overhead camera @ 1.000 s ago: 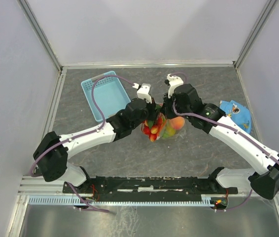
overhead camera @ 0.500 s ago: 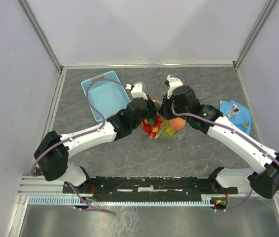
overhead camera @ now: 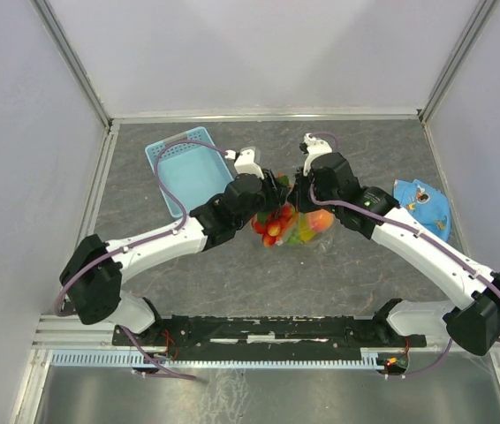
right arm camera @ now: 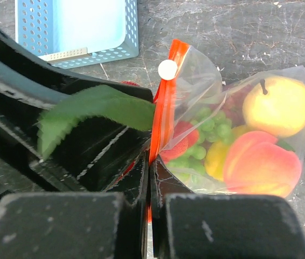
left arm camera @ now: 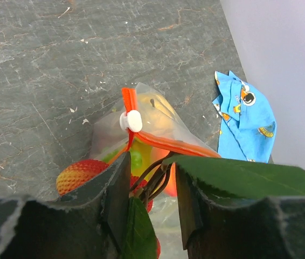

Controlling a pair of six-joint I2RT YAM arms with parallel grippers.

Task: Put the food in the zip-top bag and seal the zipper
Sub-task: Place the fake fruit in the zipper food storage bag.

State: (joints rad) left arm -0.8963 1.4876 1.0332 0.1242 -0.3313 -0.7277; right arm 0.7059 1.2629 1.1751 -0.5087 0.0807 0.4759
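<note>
Top view: zip-top bag (overhead camera: pixel 307 225) sits mid-table (overhead camera: pixel 232 274) between both arms, with strawberries (overhead camera: pixel 268 228) outside at its left edge. Left wrist: left pincer (left arm camera: pixel 147 186) has the strawberry stems between its fingers, gap showing; can't tell if gripped. Right wrist: right pincer (right arm camera: pixel 150 172) is clamped on the zipper (right arm camera: pixel 160 108) — pull the mouth wide, feed the berries in, then run the slider (right arm camera: pixel 167 69).

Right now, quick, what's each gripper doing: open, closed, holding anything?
Left gripper: jaws partly open around the stems of the strawberries.
Right gripper: jaws closed on the zipper of the zip-top bag.
</note>
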